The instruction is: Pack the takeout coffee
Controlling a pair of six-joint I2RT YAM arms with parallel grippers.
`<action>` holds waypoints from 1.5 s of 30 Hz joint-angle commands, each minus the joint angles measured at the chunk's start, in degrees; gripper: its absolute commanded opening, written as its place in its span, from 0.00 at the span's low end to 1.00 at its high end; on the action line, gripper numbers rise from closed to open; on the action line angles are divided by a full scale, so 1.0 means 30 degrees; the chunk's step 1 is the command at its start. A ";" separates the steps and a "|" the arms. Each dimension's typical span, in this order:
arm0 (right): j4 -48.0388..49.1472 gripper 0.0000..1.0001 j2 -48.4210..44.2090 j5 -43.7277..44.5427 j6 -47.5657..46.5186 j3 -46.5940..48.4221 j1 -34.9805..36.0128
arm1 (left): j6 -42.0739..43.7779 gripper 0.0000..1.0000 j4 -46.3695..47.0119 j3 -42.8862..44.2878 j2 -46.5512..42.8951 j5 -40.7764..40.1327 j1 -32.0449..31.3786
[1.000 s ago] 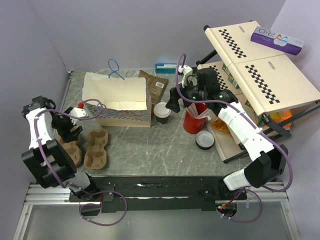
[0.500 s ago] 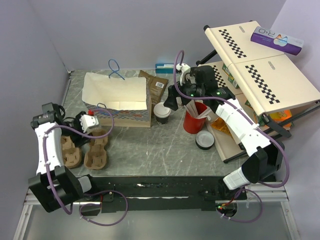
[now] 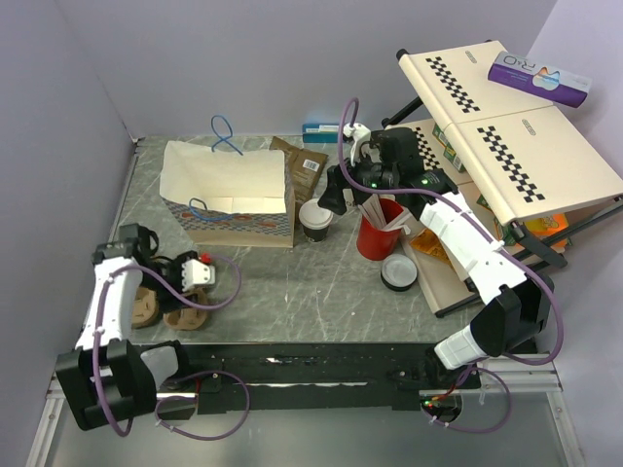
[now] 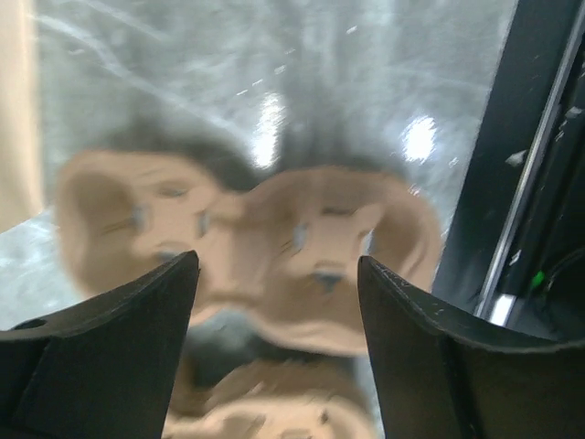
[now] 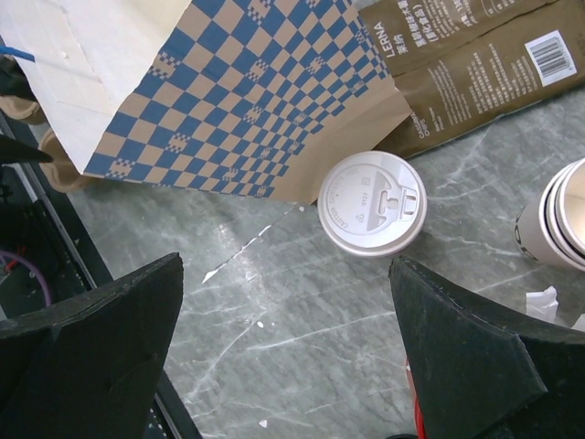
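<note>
The takeout coffee (image 3: 314, 220), a small paper cup with a round white lid, stands upright on the marble table beside the checkered paper bag (image 3: 230, 195). In the right wrist view its lid (image 5: 372, 203) lies ahead of my fingers. My right gripper (image 3: 335, 200) hovers just right of and above the cup, open and empty (image 5: 285, 265). My left gripper (image 3: 175, 287) is open and empty at the near left, low over two brown pulp cup carriers (image 3: 191, 313). The left wrist view shows a blurred carrier (image 4: 274, 242) between the open fingers (image 4: 279, 265).
The bag stands upright with its white mouth facing up, blue handle at the back. A brown coffee pouch (image 3: 302, 161) lies behind the cup. A red cup of sticks (image 3: 378, 232), a black-rimmed lid (image 3: 399, 272) and a folding checkered stand (image 3: 506, 126) fill the right.
My left arm has swung from beside the bag toward the near edge and now hangs over the cup carriers. The right gripper has barely moved.
</note>
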 commanded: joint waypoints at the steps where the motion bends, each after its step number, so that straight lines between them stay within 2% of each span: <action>1: 0.0610 0.99 -0.0842 -0.0248 0.0026 -0.0140 0.0048 | -0.6986 0.72 0.4940 -0.1362 -0.1085 -0.0851 -0.1419; 2: 0.0609 0.99 -0.0930 -0.0219 -0.0003 -0.0344 0.0019 | -1.0514 0.71 0.5732 -0.1421 -0.1086 -0.1144 -0.1595; 5: 0.0639 0.99 -0.1136 -0.0190 -0.0004 -0.0695 0.0019 | -1.5800 0.68 0.7671 -0.1159 -0.0415 -0.2696 -0.1626; 11: 0.0668 0.99 -0.0932 -0.0423 0.0230 -0.0699 0.0019 | -1.7371 0.72 0.7704 -0.1509 -0.0207 -0.3607 -0.1626; 13: 0.0639 0.99 -0.0757 -0.0482 0.0260 -0.0522 -0.0010 | -1.8278 0.70 0.7645 -0.1276 0.0084 -0.4045 -0.1626; 17: 0.0726 0.99 -0.0638 -0.0395 0.0260 -0.0258 0.0019 | -2.2314 0.62 0.7179 -0.0574 0.1050 -0.5626 -0.1626; 20: 0.0698 0.99 -0.0696 -0.0336 0.0260 -0.0433 0.0019 | -2.4250 0.58 0.6884 -0.0514 0.1871 -0.5980 -0.1626; 22: 0.0726 0.99 -0.0755 -0.0365 0.0260 -0.0492 0.0019 | -2.4640 0.57 0.6765 -0.0484 0.2339 -0.6360 -0.1626; 33: 0.0873 0.99 -0.0931 -0.0336 0.0231 -0.0843 0.0019 | -2.5373 0.60 0.7673 -0.0045 0.3161 -0.6772 -0.1626; 45: 0.0991 0.99 -0.0815 -0.0365 0.0289 -0.0990 0.0019 | -2.5959 0.54 0.7996 -0.0103 0.3661 -0.7796 -0.1684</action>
